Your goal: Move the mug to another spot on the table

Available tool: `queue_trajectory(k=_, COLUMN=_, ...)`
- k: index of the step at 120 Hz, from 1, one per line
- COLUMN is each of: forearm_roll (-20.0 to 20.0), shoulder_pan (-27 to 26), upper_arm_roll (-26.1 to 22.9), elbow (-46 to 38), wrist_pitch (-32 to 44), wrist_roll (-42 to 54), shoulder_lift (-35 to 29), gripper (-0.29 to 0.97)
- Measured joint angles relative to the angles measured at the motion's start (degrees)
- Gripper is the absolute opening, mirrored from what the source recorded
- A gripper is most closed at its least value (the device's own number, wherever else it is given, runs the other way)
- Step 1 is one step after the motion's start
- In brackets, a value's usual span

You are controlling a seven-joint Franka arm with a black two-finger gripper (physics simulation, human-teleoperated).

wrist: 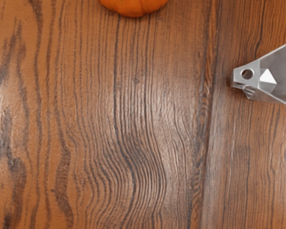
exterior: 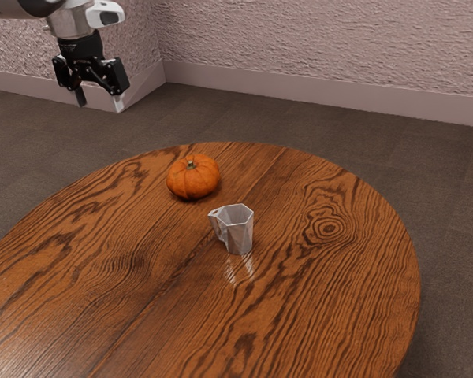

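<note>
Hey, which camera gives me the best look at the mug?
The exterior view: the whole mug stands upright on the table near the pumpkin. The wrist view looks down on the mug, showing its handle, but the picture's edge cuts part off.

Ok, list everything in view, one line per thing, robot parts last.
Round wooden table: one, reddish brown with dark grain, centre of the exterior view.
Angular grey faceted mug: one, grey, upright near the table's middle, handle toward the exterior view's left.
Small orange pumpkin: one, orange, just behind the mug, not touching it.
Grey-brown floor: one, around the table.
Textured wall: one, pale, behind the table.
Black two-finger gripper: one, black, open, raised at the exterior view's upper left.
</note>
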Motion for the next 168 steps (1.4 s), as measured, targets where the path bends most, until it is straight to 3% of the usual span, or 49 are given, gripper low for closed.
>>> queue_trajectory(k=36, forearm_roll=-0.3, shoulder_pan=-1.8, upper_arm_roll=-0.4, elbow=0.6, wrist_pitch=1.2, wrist_roll=-0.4, shoulder_lift=1.8, gripper=0.68)
queue_trajectory(k=62, forearm_roll=-4.0, shoulder_pan=-2.6, upper_arm_roll=-0.4, elbow=-0.2, wrist_pitch=2.7, wrist_roll=-14.2, shoulder_lift=5.9, gripper=0.68)
queue_trajectory(k=86, forearm_roll=-13.5, shoulder_pan=-3.3, upper_arm_roll=1.8, elbow=-10.6, wrist_pitch=10.1, wrist_roll=-28.1, shoulder_lift=5.8, gripper=0.68)
queue_trajectory(k=111, forearm_roll=-23.0, shoulder_pan=-4.9, upper_arm_roll=5.5, elbow=-15.8, wrist_pitch=17.4, wrist_roll=-41.3, shoulder_lift=8.6, gripper=0.68)
queue_trajectory(k=144, forearm_roll=-34.4, shoulder_pan=-5.1, upper_arm_roll=8.5, elbow=-18.2, wrist_pitch=24.2, wrist_roll=-52.6, shoulder_lift=14.3, gripper=0.68)
queue_trajectory(k=168, forearm_roll=-39.7, shoulder_pan=-5.0, upper_arm_roll=8.8, elbow=-17.7, wrist_pitch=27.4, wrist_roll=-56.9, shoulder_lift=18.7, gripper=0.68)
